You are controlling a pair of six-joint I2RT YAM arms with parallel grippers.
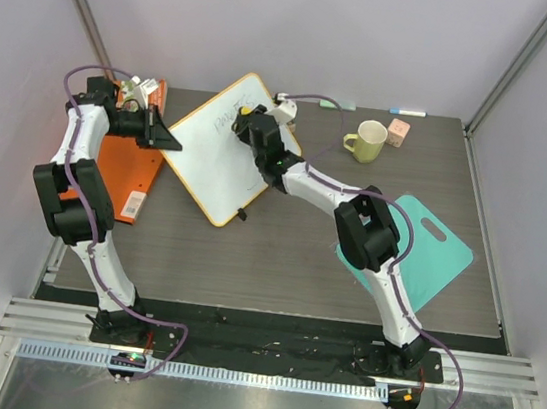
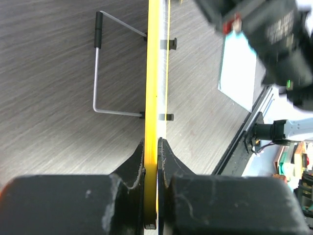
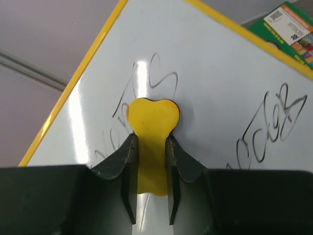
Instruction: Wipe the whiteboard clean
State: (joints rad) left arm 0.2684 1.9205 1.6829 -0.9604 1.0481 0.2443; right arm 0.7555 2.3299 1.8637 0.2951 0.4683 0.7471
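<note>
Two arms reach from the near edge over a dark wood-grain table point(image 1: 297, 258). The whiteboard point(image 1: 214, 156), white with a thin yellow-orange frame, sits diagonally on the rear left part of the table, one corner pointing toward the back wall. From above I cannot tell whether it lies flat or is tipped up. A teal cutting board point(image 1: 439, 252) with a handle slot lies at the right, partly under the right arm. An orange folder point(image 1: 122, 169) lies along the left edge, just beside the whiteboard. In the left wrist view the whiteboard appears edge-on, with a bent wire stand point(image 2: 98, 73) hinged to its back. The left gripper point(image 2: 157, 147) is clamped on the frame at the board's left corner, both jaws pressed against the frame. The right gripper point(image 3: 149, 147) is over the upper part of the board, its jaws narrow and closed on a yellow eraser point(image 3: 150, 120) whose rounded end touches the white surface. Dark handwriting point(image 3: 279, 122) runs on both sides of the eraser. A pale yellow mug point(image 1: 367, 141) stands right of the whiteboard, a pink cube point(image 1: 397, 132) just beside it, and a slim marker point(image 1: 407, 112) lies at the rear edge.
</note>
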